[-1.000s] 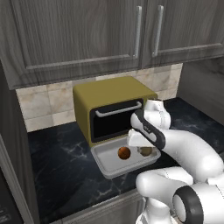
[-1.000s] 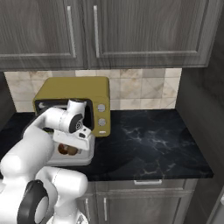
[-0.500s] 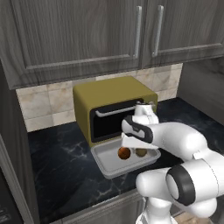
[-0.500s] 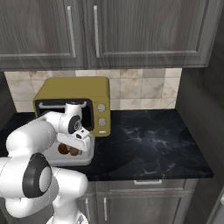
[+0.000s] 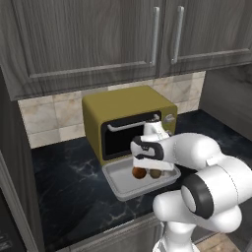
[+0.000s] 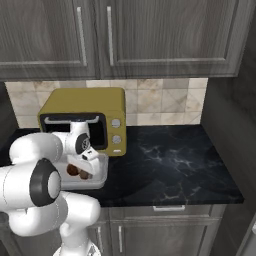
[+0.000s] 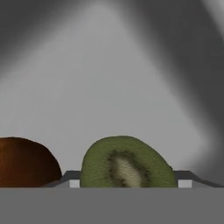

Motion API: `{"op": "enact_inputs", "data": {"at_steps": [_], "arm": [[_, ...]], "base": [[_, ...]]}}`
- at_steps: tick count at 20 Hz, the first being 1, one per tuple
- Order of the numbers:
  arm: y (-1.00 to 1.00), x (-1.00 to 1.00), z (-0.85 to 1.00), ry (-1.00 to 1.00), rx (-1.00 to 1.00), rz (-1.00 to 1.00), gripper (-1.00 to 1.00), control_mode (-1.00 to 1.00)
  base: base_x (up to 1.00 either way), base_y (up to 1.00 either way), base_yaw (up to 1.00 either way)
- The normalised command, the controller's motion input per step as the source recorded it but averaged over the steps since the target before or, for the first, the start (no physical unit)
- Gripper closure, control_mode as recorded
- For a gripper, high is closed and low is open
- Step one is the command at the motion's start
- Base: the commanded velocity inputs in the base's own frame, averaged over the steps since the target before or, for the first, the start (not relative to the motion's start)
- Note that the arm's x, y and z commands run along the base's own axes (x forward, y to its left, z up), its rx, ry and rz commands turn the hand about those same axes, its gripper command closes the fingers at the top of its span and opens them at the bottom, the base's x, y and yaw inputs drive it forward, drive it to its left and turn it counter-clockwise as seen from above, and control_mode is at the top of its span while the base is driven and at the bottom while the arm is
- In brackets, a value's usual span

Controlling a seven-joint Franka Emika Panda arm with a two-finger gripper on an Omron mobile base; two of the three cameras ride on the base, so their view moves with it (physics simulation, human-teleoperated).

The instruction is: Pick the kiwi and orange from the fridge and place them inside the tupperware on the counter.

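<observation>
Black marbled counter (image 5: 64, 182) forms the work surface, with the robot arm reaching over its front part.

1. Gripper (image 5: 154, 166): positioned low over the tupperware (image 5: 118, 182), pointing down into it. In the hand view the gripper (image 7: 127, 180) has one dark finger tip (image 7: 70, 177) at each side of the kiwi (image 7: 124, 164), and both tips stand close against the fruit. The jaws are drawn in on the kiwi and pinch it between them.

2. Kiwi (image 5: 156, 173): located inside the tupperware, toward its right half in the left base view. Whether it rests on the tray floor or hangs just above it cannot be told. The hand view presents its green cut face with a pale core.

3. Orange (image 5: 139, 173): located inside the same tupperware, just beside the kiwi on its left. It appears at the left edge of the hand view (image 7: 26, 162), shaded reddish brown, apart from the finger tips.

4. Tupperware: a shallow pale grey tray with a raised rim, sitting flat on the counter directly in front of the microwave (image 5: 123, 106). It holds the two fruits.

5. Microwave: yellow-olive housing, dark door closed, set back against the beige tile backsplash (image 5: 49, 115).

6. Surroundings: dark wood-grain wall cabinets (image 5: 88, 39) with silver bar handles hang above the microwave; matching base cabinets (image 6: 165, 225) sit below the counter edge
</observation>
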Motion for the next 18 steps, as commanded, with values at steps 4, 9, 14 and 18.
{"op": "enact_inputs", "data": {"at_steps": [4,9,14,18], "arm": [[0.03,0.14,-0.28,0.00,-0.12,-0.15,1.00,-1.00],[0.02,0.11,-0.25,0.00,-0.11,-0.12,1.00,-1.00],[0.06,-0.07,-0.31,-0.20,-0.18,-0.01,-1.00,-1.00],[0.00,-0.34,-0.20,-0.26,-0.05,0.00,-1.00,-1.00]], "base": [[0.00,0.00,0.00],[0.00,0.00,0.00],[0.00,0.00,0.00],[0.00,0.00,0.00]]}}
